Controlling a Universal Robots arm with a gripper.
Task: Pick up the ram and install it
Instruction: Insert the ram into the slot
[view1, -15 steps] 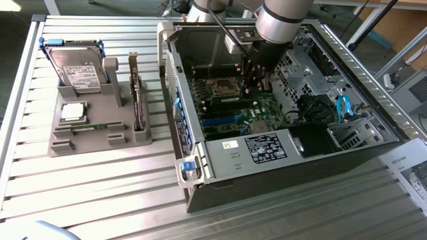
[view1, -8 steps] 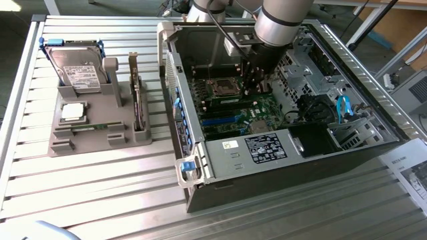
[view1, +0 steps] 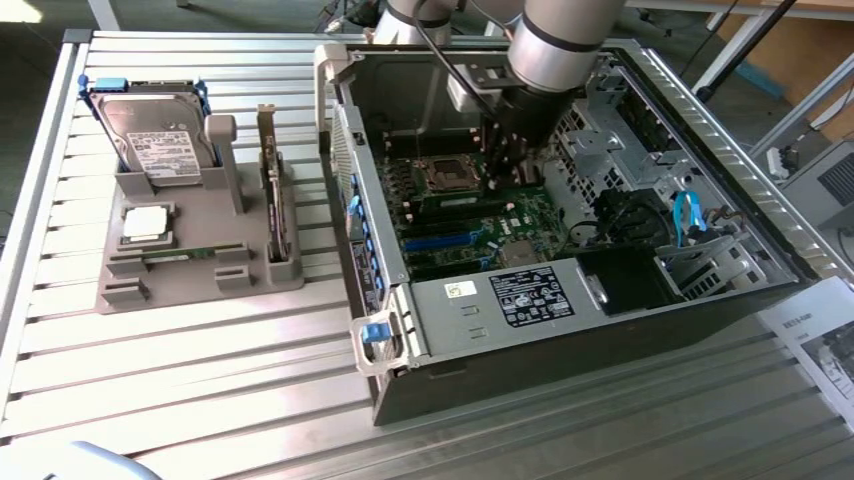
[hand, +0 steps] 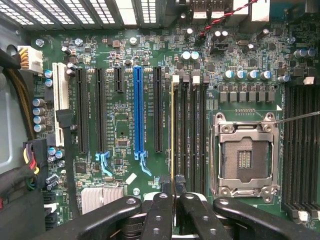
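Observation:
My gripper (hand: 173, 197) is shut on the ram (hand: 172, 140), which I see edge-on as a thin strip with a gold edge running away from the fingers. The strip stands over the outermost of the black memory slots (hand: 192, 135), beside the empty processor socket (hand: 245, 155). I cannot tell whether the ram touches the slot. In the exterior view the arm reaches down into the open computer case (view1: 400, 330), with the gripper (view1: 505, 175) just above the green motherboard (view1: 534, 215).
A grey holder (view1: 174, 290) on the slatted table, at the exterior view's left, carries a hard drive (view1: 158, 140), a silver processor chip (view1: 144, 225), another green stick (view1: 180, 254) and an upright expansion card (view1: 274, 200). Cables (hand: 27, 160) and the blue expansion slot (hand: 138, 110) lie close by.

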